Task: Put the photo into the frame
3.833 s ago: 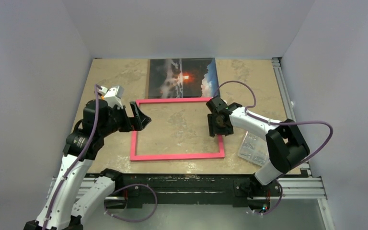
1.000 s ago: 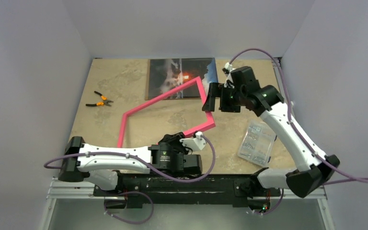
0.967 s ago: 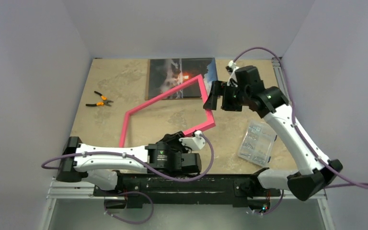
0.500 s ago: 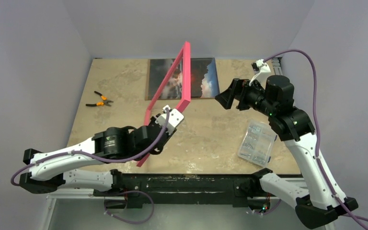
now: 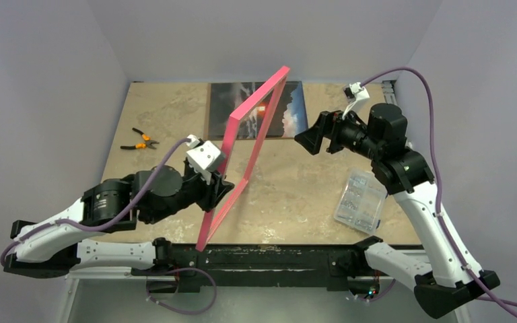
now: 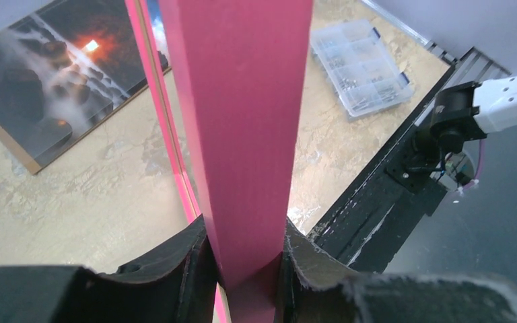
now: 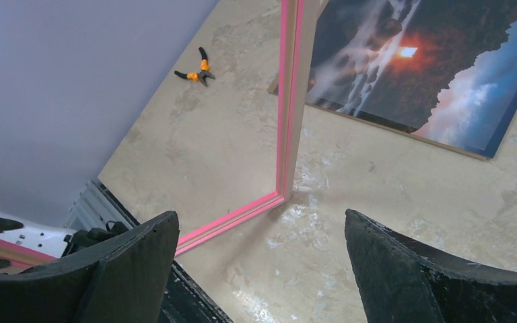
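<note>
1. Two grippers are in view, and only one has a grip: the left gripper (image 5: 219, 184) (image 6: 246, 250) is clamped on the frame (image 5: 258, 94) (image 6: 242, 134) (image 7: 289, 101).
2. In the left wrist view, a flat pink bar of the frame runs straight out from between the black fingers (image 6: 182, 259), which press on it from both sides.
3. From that grip the frame stands steeply on edge, rising up and away from the left gripper; whether its low corners touch the table (image 5: 161, 108) cannot be told.
4. The right gripper (image 5: 304, 139) (image 7: 261, 219) has its jaws spread wide with nothing between them.
5. It points at the frame, which stands ahead of it and apart from its fingers.
6. The photo (image 5: 286, 111) (image 6: 40, 87) (image 7: 431, 74) lies flat and picture side up at the far side of the table.
7. It lies beyond the frame from the left gripper, and ahead of and below the right gripper, toward the right of the right wrist view.
8. In the top view the raised frame crosses in front of the photo's middle.
9. Orange-handled pliers (image 5: 139, 140) (image 7: 195, 70) lie on the table beside and beyond the left gripper, well apart from the frame.
10. A clear compartment box (image 5: 360, 200) (image 6: 360, 57) sits under the right arm, behind its gripper.
</note>
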